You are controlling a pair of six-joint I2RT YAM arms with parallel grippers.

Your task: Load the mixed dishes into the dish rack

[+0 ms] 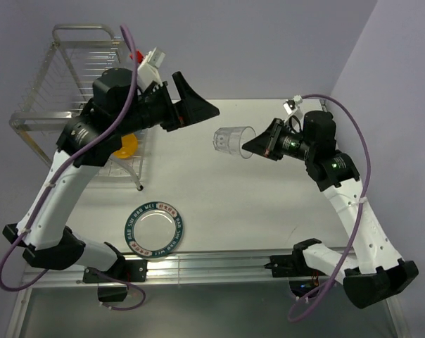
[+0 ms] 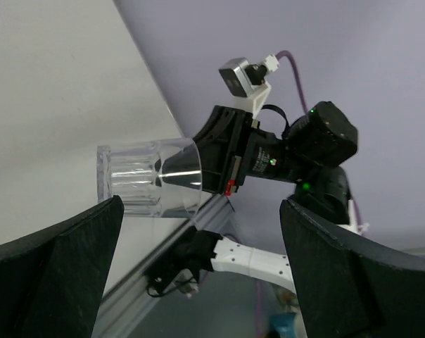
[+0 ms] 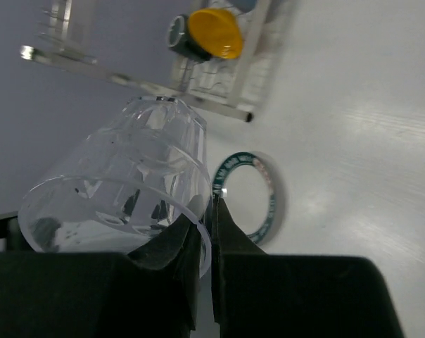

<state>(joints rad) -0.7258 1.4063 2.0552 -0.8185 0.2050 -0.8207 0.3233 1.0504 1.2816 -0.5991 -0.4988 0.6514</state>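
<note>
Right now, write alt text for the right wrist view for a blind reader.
The right pincer pinches the rim of a small clear glass, held on its side above a white table. Beyond lie a silver plate with a green lettered rim and the dish rack holding an orange-yellow bowl.

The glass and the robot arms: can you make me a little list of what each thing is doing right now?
glass: clear, tipped sideways, held by its rim above the table
right gripper: shut on the glass
left gripper: open, empty, facing the glass
plate: flat on the table, near the front
bowl: orange, in the rack
rack: back left of the table
not yet loaded: glass, plate
</note>
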